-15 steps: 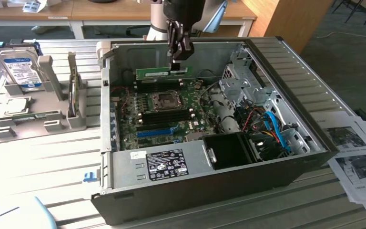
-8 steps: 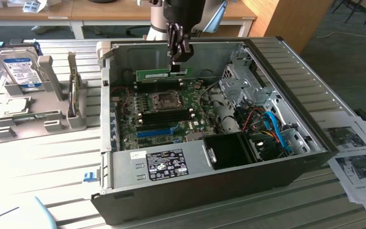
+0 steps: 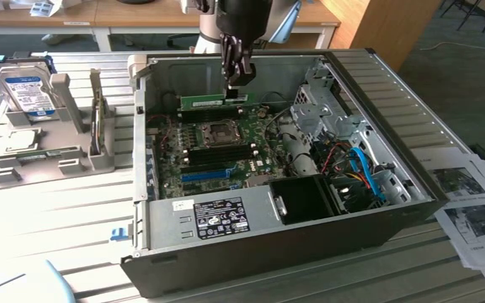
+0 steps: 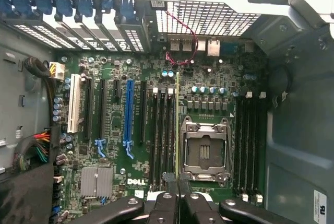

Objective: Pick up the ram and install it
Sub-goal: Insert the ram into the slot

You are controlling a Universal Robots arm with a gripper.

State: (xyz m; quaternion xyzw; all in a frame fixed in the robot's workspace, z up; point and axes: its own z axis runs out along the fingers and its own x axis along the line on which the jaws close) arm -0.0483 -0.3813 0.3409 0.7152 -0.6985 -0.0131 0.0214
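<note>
Tabletop [image 3: 57, 214], left side: grey rack [image 3: 57, 161] with a hard drive [image 3: 25, 91] standing in it. Not part of this task.

Centre: open computer case [image 3: 394, 95], motherboard [image 3: 217, 154] exposed. Hand [image 3: 237, 88] is inside the case, above the board near the case's far wall, fingers pinched narrow on the ram [image 3: 202, 101]. The green stick juts from the fingers toward the exterior view's left.

Wrist view: ram [image 4: 177, 125] seen edge-on as a thin line running out from the hand [image 4: 177, 190], lying between the bank of black slots [image 4: 163, 130] and the CPU socket [image 4: 204, 151]. It sits beside those slots, not in one. Whether it is parallel to them in depth cannot be told.

Right edge of tabletop: printed sheets [image 3: 474, 208].

Status, judged: pick-up done, stick carried over the board. Seating in a slot not yet done.
</note>
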